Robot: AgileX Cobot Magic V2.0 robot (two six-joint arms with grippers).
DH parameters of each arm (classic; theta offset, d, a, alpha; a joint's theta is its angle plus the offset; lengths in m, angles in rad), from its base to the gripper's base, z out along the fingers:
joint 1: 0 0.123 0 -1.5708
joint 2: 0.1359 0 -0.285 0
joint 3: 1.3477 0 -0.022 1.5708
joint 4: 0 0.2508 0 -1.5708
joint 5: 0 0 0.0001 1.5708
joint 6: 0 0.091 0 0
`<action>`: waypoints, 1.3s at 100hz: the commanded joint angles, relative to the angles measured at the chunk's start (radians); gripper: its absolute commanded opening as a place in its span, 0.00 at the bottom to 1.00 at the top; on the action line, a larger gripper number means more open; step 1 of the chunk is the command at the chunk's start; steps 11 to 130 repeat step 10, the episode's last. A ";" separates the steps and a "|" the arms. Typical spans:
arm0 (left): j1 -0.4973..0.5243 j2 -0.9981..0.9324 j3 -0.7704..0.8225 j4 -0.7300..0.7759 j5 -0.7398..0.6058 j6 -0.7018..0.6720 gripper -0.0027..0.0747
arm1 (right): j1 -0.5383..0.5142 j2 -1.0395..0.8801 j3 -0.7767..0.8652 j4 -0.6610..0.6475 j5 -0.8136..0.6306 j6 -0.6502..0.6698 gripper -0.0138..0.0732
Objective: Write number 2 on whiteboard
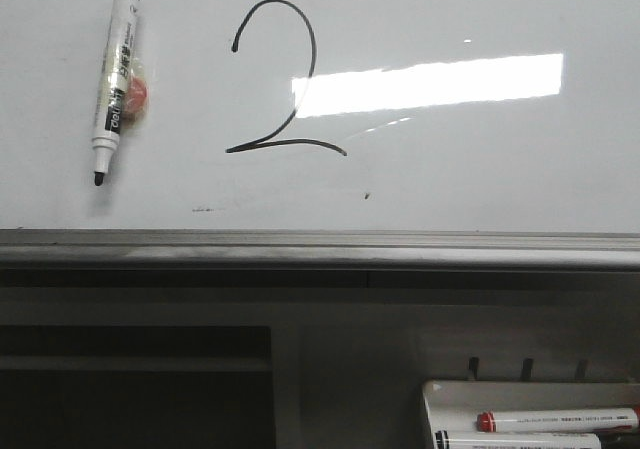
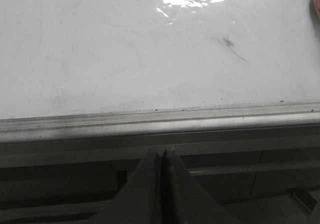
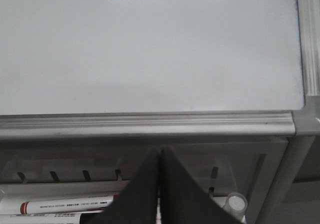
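A black hand-drawn number 2 [image 1: 280, 79] stands on the whiteboard [image 1: 480, 169] in the front view, left of the bright light reflection. A white marker with a black cap [image 1: 115, 79] sticks to the board at the upper left, tip down, with a red-orange blob beside it. Neither gripper shows in the front view. My left gripper [image 2: 160, 151] is shut and empty, below the board's grey lower edge [image 2: 150, 121]. My right gripper [image 3: 160, 150] is shut and empty, below the edge [image 3: 150, 124] near the board's right corner.
A white marker tray [image 1: 450, 394] hangs below the board at lower right and holds a red-capped marker [image 1: 555, 421] and a black-capped one [image 1: 520, 439]. The tray's markers [image 3: 60, 204] and a clear cap [image 3: 235, 202] show in the right wrist view. A smudge [image 2: 231, 45] marks the board.
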 commanded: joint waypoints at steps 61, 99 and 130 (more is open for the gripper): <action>0.002 -0.028 0.011 -0.004 -0.072 -0.003 0.01 | -0.004 -0.022 0.026 0.007 -0.018 -0.001 0.10; 0.002 -0.028 0.011 -0.004 -0.072 -0.003 0.01 | -0.004 -0.022 0.026 0.007 -0.018 -0.001 0.10; 0.002 -0.028 0.011 -0.004 -0.072 -0.003 0.01 | -0.004 -0.022 0.026 0.007 -0.018 -0.001 0.10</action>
